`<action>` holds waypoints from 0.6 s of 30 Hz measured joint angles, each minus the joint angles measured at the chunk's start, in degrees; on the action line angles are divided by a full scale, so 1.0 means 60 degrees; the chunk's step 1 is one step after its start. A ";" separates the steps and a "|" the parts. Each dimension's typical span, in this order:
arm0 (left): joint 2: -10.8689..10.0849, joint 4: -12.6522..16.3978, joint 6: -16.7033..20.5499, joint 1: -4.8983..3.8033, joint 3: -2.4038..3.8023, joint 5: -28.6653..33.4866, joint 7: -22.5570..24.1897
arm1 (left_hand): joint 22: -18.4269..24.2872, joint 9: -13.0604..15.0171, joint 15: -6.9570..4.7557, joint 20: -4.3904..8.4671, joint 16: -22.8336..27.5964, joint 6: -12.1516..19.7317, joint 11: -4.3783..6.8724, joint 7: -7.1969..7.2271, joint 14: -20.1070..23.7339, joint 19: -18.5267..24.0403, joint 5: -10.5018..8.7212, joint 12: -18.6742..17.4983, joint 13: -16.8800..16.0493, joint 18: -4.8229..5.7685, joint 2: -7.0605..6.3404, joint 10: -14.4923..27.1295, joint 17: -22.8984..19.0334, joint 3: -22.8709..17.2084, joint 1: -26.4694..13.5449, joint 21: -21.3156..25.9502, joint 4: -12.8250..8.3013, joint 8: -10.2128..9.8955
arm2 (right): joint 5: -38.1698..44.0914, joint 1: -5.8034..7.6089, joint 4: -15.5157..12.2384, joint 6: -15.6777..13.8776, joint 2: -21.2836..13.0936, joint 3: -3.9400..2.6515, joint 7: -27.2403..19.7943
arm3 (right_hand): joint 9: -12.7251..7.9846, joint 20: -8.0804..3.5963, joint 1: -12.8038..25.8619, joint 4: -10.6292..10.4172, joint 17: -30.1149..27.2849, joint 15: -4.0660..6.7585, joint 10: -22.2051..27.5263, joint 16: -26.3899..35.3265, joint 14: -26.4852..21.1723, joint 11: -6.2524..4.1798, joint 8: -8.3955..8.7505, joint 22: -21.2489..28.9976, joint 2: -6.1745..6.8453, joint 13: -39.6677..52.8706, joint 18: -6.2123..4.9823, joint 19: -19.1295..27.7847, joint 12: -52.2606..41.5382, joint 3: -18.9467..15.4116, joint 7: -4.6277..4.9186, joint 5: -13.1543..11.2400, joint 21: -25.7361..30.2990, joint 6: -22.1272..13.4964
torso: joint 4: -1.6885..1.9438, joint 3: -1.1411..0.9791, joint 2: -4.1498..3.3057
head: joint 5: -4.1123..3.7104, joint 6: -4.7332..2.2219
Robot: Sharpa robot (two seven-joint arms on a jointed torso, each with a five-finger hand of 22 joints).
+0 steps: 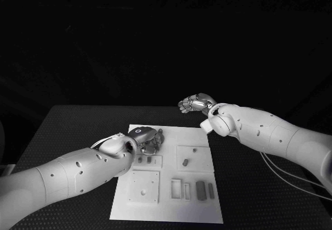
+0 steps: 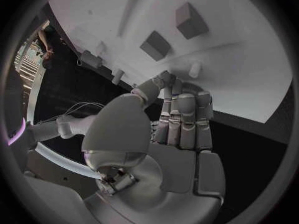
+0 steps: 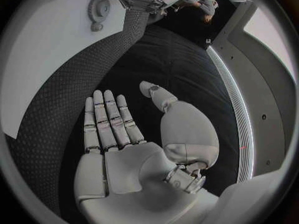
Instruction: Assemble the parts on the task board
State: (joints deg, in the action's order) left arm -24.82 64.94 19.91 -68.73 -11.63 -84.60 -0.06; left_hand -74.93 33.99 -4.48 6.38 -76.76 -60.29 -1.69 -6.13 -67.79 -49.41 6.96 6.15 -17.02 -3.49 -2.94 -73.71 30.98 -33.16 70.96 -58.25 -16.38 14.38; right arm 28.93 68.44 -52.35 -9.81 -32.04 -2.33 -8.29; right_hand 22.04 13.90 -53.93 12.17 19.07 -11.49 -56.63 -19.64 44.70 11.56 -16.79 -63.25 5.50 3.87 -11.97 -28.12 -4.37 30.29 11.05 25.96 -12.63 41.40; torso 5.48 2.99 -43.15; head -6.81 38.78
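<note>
The white task board (image 1: 166, 211) lies flat in the middle of the black table (image 1: 62, 129), with grey parts (image 1: 200, 189) lying and standing across it. The left hand (image 1: 143, 140) is over the board's far left corner, fingers close together and bent down toward the surface; whether they pinch anything, I cannot tell. The right hand (image 1: 195, 103) hangs off beyond the board's far edge, palm bare, fingers straight and slightly apart, holding nothing
</note>
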 measured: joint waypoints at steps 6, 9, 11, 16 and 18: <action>-0.0225 0.0276 0.0088 -0.0008 0.0315 0.0417 0.0025 | 0.0001 -0.0003 -0.0002 0.0008 0.0000 -0.0001 0.0002 -0.0001 -0.0032 -0.0011 0.0037 -0.0030 0.0000 -0.0086 -0.0010 -0.0025 -0.0020 -0.0029 0.0009 0.0000 -0.0024 0.0038 | 0.0000 0.0000 -0.0010 -0.0002 -0.0028 0.0000 0.0000 | -0.0008 0.0000 0.0000 0.0000 -0.0008 0.0000 0.0000 0.0000 0.0000 0.0000 0.0000 0.0001 0.0000 0.0000 0.0000 0.0000 0.0000 0.0000 0.0000 0.0000 0.0000 0.0000 | 0.0011 -0.0001 0.0005 | 0.0006 -0.0032; -0.0392 0.0482 0.0084 -0.0010 0.0551 0.0611 0.0029 | 0.0001 -0.0004 -0.0003 -0.0024 0.0000 -0.0033 -0.0004 0.0032 -0.0035 -0.0043 0.0037 -0.0041 0.0000 -0.0097 -0.0003 -0.0032 -0.0021 -0.0030 0.0002 0.0000 -0.0025 0.0038 | 0.0001 0.0000 -0.0021 -0.0003 -0.0036 0.0000 0.0000 | -0.0008 0.0000 0.0000 0.0000 -0.0008 0.0000 0.0000 0.0000 0.0000 0.0000 0.0000 -0.0007 0.0000 0.0000 0.0000 0.0000 0.0000 0.0000 0.0000 0.0000 0.0000 0.0000 | 0.0016 -0.0001 0.0006 | 0.0020 -0.0045; -0.0540 0.0651 0.0071 -0.0020 0.0636 0.0724 0.0030 | 0.0002 -0.0006 -0.0003 -0.0025 0.0000 -0.0033 -0.0005 0.0032 -0.0037 -0.0043 0.0036 -0.0068 0.0000 -0.0097 0.0007 -0.0033 -0.0021 -0.0030 -0.0008 0.0000 -0.0025 0.0038 | 0.0001 0.0000 -0.0028 -0.0003 -0.0051 0.0000 0.0000 | -0.0007 0.0000 0.0000 0.0000 -0.0008 0.0000 0.0000 0.0000 0.0000 0.0000 0.0000 -0.0009 0.0000 0.0000 0.0000 0.0000 0.0000 0.0000 0.0000 0.0000 0.0000 0.0000 | 0.0018 -0.0001 0.0009 | 0.0030 -0.0049; -0.0918 0.1004 -0.0049 -0.0050 0.0735 0.1075 0.0023 | 0.0002 -0.0011 -0.0001 -0.0025 0.0000 -0.0033 -0.0006 0.0032 -0.0063 -0.0043 0.0036 -0.0078 0.0001 -0.0096 0.0028 -0.0035 -0.0041 -0.0030 -0.0031 0.0000 -0.0026 0.0037 | 0.0001 0.0000 -0.0029 -0.0006 -0.0085 0.0000 0.0000 | -0.0007 0.0000 0.0000 0.0000 -0.0008 0.0000 0.0000 0.0000 0.0000 0.0000 0.0000 -0.0008 0.0000 0.0000 0.0000 0.0000 0.0000 0.0000 0.0000 0.0000 0.0000 0.0000 | 0.0023 -0.0002 0.0016 | 0.0045 -0.0056; -0.1022 0.1020 -0.0159 -0.0086 0.0735 0.1182 0.0004 | 0.0002 -0.0014 -0.0003 -0.0025 0.0000 -0.0033 -0.0006 0.0032 -0.0066 -0.0043 0.0033 -0.0092 0.0000 -0.0095 0.0038 -0.0036 -0.0041 -0.0029 -0.0042 0.0000 -0.0027 0.0037 | 0.0001 0.0000 -0.0036 -0.0006 -0.0095 0.0000 0.0000 | -0.0007 0.0000 0.0000 0.0000 -0.0008 0.0000 0.0000 0.0000 0.0000 0.0000 0.0000 -0.0008 0.0000 0.0000 0.0000 0.0000 0.0000 0.0000 0.0000 0.0000 0.0000 0.0000 | 0.0023 0.0000 0.0016 | 0.0050 -0.0060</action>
State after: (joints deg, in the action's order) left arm -30.95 71.06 18.96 -69.24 -7.22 -77.51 -0.03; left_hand -74.92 33.90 -4.49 6.23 -76.76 -60.49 -1.73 -5.93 -68.19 -49.67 7.16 5.60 -17.02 -4.06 -2.71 -73.93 30.73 -33.33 70.71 -58.25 -16.54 14.60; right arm 28.94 68.44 -52.56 -9.84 -32.61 -2.33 -8.30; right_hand 22.00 13.90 -53.93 12.17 19.03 -11.49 -56.63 -19.64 44.70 11.56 -16.79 -63.29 5.50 3.87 -11.97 -28.12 -4.37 30.29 11.05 25.96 -12.63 41.40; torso 5.62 2.99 -43.05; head -6.50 38.42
